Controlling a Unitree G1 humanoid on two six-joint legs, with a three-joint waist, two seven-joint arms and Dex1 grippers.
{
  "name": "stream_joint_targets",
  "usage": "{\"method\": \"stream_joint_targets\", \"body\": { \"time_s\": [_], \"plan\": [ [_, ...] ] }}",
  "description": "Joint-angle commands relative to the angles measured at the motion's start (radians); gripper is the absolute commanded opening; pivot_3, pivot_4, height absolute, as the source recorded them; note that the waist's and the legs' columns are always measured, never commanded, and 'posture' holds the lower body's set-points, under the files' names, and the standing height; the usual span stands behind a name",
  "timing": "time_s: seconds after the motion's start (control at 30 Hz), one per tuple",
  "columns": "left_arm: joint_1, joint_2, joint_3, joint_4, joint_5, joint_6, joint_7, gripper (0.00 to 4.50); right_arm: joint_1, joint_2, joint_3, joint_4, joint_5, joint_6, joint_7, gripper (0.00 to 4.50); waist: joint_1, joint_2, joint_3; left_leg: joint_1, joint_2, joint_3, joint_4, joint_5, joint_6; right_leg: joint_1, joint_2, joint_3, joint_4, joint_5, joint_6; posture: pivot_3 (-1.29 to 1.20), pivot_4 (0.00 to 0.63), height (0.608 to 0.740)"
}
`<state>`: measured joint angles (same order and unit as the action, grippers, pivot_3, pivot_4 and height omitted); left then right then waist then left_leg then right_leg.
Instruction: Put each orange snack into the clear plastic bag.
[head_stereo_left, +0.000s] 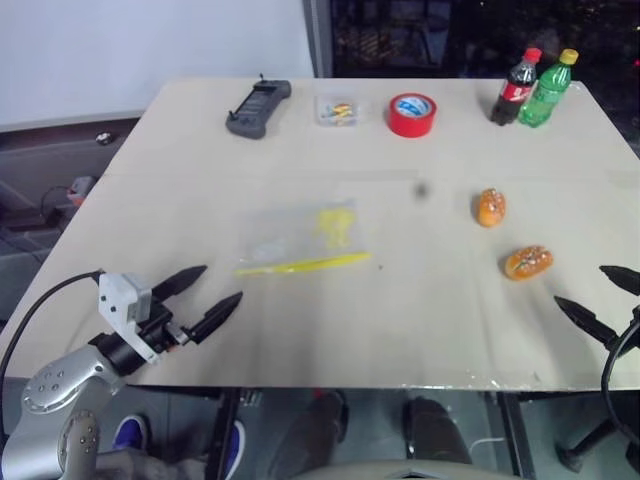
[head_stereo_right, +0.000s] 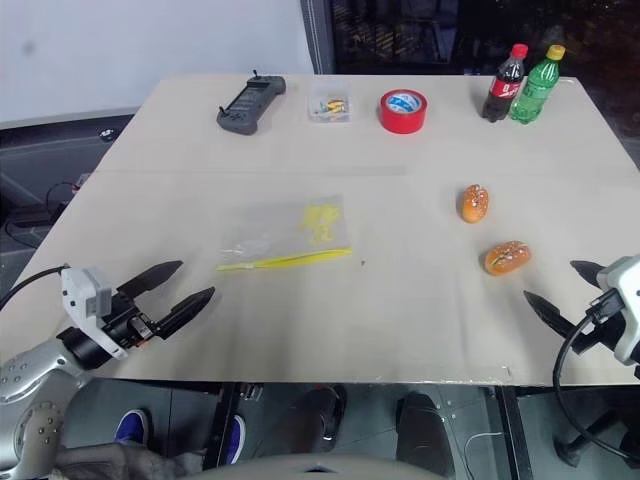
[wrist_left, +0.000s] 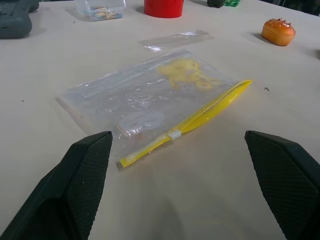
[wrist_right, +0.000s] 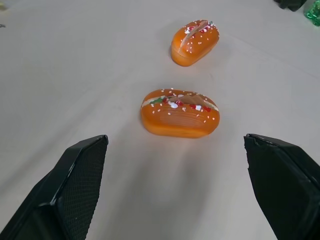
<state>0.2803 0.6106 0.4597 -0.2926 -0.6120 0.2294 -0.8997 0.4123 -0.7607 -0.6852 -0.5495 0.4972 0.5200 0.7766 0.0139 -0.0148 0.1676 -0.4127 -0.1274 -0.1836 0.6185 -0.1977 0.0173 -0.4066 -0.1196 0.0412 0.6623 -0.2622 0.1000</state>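
The left tool (head_stereo_left: 198, 298) hovers wide open and empty over the near left of the pale surface (head_stereo_left: 420, 330), the right tool (head_stereo_left: 600, 300) likewise spread and empty at the near right. No lettering can be read on the dark cola bottle (head_stereo_left: 515, 88) with its red label or the green bottle (head_stereo_left: 548, 88) beside it. Two orange snacks, bun-shaped with pale speckles, lie apart on the right: one (wrist_right: 180, 113) just ahead of the right tool, the other (wrist_right: 195, 42) farther off. The clear plastic bag (wrist_left: 155, 97) lies flat mid-surface, yellow seal strip toward the robot, a yellow mark printed on it. A small clear box (head_stereo_left: 337, 110) of coloured bits sits between a grey controller (head_stereo_left: 259, 107) and a red tape roll (head_stereo_left: 412, 114)
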Motion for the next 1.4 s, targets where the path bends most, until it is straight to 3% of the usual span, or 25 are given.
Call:
{"method": "stream_joint_targets", "body": {
  "time_s": [0.03,0.23,0.37,0.47,0.63,0.8,0.97,1.23,1.4],
  "plan": [
    [0.01,0.01,0.027,-0.011,-0.011,-0.013,-0.009,4.5,-0.022,-0.013,-0.005,-0.002,-0.003,-0.035,0.012,4.46,0.0,0.0,0.0,0.0,0.0,0.0,0.0,0.0,0.0,0.0,0.0,0.0,0.0,0.0,0.0,0.0,0.15,0.74],
    [-0.019,0.005,0.02,-0.032,-0.02,0.04,0.056,4.5,-0.087,-0.018,0.067,0.014,-0.003,-0.07,0.039,4.46,0.0,0.0,0.0,0.0,0.0,0.0,0.0,0.0,0.0,0.0,0.0,0.0,0.0,0.0,0.0,0.0,0.15,0.74],
    [-0.094,0.052,-0.011,-0.042,0.009,0.224,0.216,4.5,-0.16,-0.012,0.168,-0.051,0.024,-0.065,0.039,4.46,0.0,0.0,-0.001,0.0,0.0,-0.001,0.0,0.0,0.0,0.0,0.0,0.0,0.0,0.0,0.0,0.0,0.15,0.74],
    [-0.197,0.101,-0.021,-0.007,-0.057,0.412,0.273,4.5,-0.246,-0.009,0.257,-0.097,0.061,-0.03,0.021,4.46,-0.001,0.0,-0.001,0.0,0.0,-0.001,0.001,0.0,0.0,0.0,0.001,0.0,0.001,0.0,0.0,0.0,0.15,0.74],
    [-0.438,0.138,-0.018,0.205,-0.192,0.675,0.277,4.5,-0.397,0.007,0.437,-0.118,0.096,-0.015,0.04,4.46,-0.002,0.0,-0.001,0.0,0.0,-0.002,0.002,0.0,0.0,0.0,0.002,-0.001,0.001,0.001,0.001,0.0,0.15,0.74],
    [-0.617,0.21,-0.105,0.494,-0.136,0.779,0.195,4.5,-0.492,0.019,0.547,-0.11,0.098,-0.012,0.052,4.46,-0.01,0.0,-0.001,-0.001,0.0,-0.003,0.002,0.0,0.0,-0.001,0.002,-0.002,0.001,0.001,0.001,0.0,0.15,0.74],
    [-0.763,0.239,-0.202,0.765,-0.08,0.824,0.054,4.5,-0.49,0.016,0.566,-0.14,0.097,-0.008,0.033,4.46,-0.016,-0.001,-0.001,-0.001,-0.002,-0.004,0.002,0.003,-0.004,-0.002,0.001,-0.003,0.002,0.001,0.001,0.0,0.15,0.74],
    [-1.004,0.166,-0.431,1.125,0.074,0.793,-0.289,4.5,-0.437,-0.002,0.524,-0.232,0.138,0.056,-0.019,4.46,-0.006,0.002,-0.005,0.0,-0.003,-0.004,0.005,0.0,0.0,0.0,0.001,-0.003,0.002,0.002,0.002,0.0,0.15,0.74],
    [-1.121,0.099,-0.514,1.253,0.137,0.795,-0.519,4.5,-0.396,-0.009,0.495,-0.284,0.165,0.085,-0.055,4.46,-0.001,0.002,-0.005,-0.001,-0.005,-0.005,0.009,0.0,0.0,0.002,0.001,-0.004,0.002,0.002,0.004,0.0,0.15,0.74]
  ]
}}
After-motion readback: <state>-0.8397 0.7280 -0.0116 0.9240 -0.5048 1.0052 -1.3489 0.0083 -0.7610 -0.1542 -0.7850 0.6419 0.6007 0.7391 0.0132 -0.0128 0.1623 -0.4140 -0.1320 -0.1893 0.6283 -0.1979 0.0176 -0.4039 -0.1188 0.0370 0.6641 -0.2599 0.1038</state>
